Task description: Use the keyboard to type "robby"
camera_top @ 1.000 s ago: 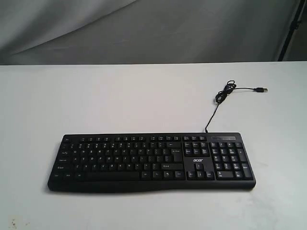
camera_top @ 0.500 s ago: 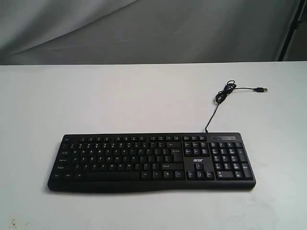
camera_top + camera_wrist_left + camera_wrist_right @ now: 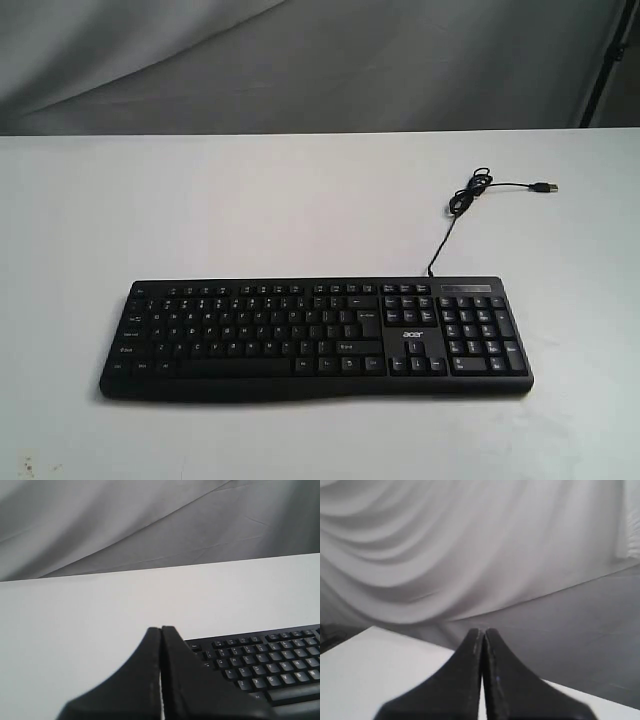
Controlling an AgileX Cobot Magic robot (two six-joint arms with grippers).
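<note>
Left gripper (image 3: pixel 161 632) and right gripper (image 3: pixel 483 632) are closed, empty, off the keyboard (image 3: pixel 315 338) near front edge of counter (image 3: pixel 300 200); typing seems unstarted, so next one tip must drop squarely onto R.

The left gripper (image 3: pixel 161 630) has its two black fingers pressed flat together with nothing between them. The keyboard (image 3: pixel 260 660) lies on the white table (image 3: pixel 75 630) just beside one finger, its corner near the tips. Beyond the tips, past the table's far edge, hangs a grey cloth (image 3: pixel 125 525).
</note>
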